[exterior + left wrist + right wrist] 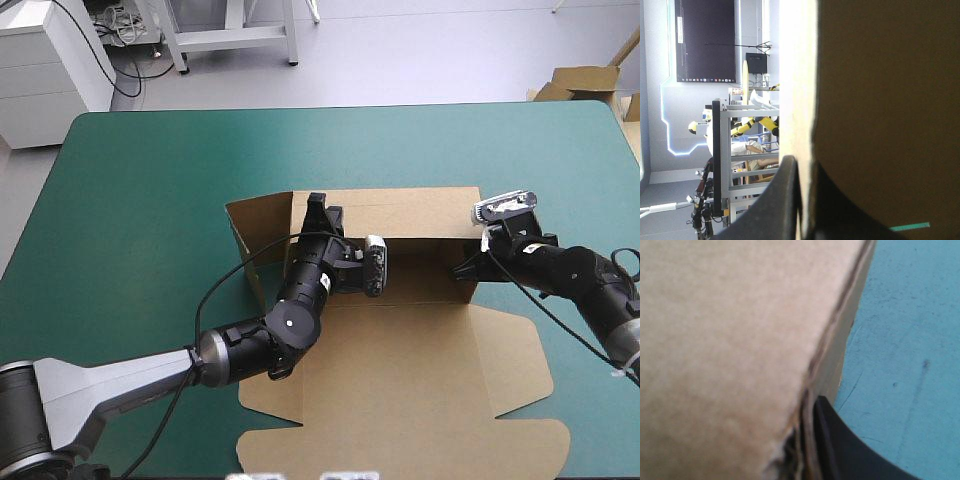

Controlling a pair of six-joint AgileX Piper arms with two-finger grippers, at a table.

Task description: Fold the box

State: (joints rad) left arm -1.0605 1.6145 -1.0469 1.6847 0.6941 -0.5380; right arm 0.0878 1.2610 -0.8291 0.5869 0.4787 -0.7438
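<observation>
The brown box [420, 400] lies in the middle of the table, its large lid panel flat toward the near edge. Its far wall [400, 212] stands raised, and a side flap [255, 230] stands up at its left end. My left gripper [318, 210] is at the wall's left corner, shut on the box. In the left wrist view the board's pale edge [797, 90] runs up between the black fingers [785, 200] of the left gripper [805, 162]. My right gripper [465, 270] is at the wall's right end. In the right wrist view, board [730, 340] covers one finger of the right gripper [807, 400]; the other presses its edge.
Bare teal-green cover [150, 200] surrounds the box on the left, far side and right. More brown board [585, 82] shows beyond the table's far right corner. The near flaps of the box reach close to the table's front edge.
</observation>
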